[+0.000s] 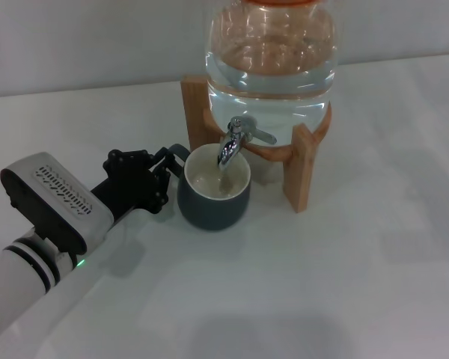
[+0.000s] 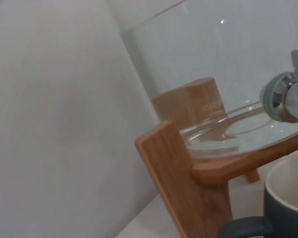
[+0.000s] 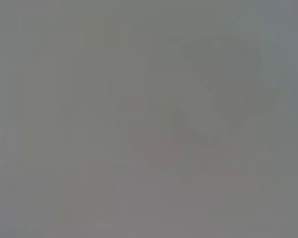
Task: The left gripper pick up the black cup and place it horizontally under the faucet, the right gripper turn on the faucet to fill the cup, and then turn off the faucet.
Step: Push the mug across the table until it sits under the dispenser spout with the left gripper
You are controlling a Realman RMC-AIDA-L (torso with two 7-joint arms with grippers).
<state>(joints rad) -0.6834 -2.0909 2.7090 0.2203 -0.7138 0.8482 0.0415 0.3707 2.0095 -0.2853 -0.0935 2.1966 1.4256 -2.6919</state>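
The left claw (image 1: 167, 173) gripped the cup's (image 1: 214, 198) handle; the cup sat upright directly beneath the faucet (image 1: 236, 142).

I see a white table (image 1: 344, 284); on it stands the black cup (image 1: 213, 196), just beside the left gripper's (image 1: 163, 173) jaws; the wooden stand (image 1: 303, 161) stands just past it.

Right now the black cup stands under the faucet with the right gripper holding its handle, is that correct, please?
Not quite: the head view shows the left gripper at the handle of the black cup, not the right one, which is out of sight. The cup does stand under the faucet.
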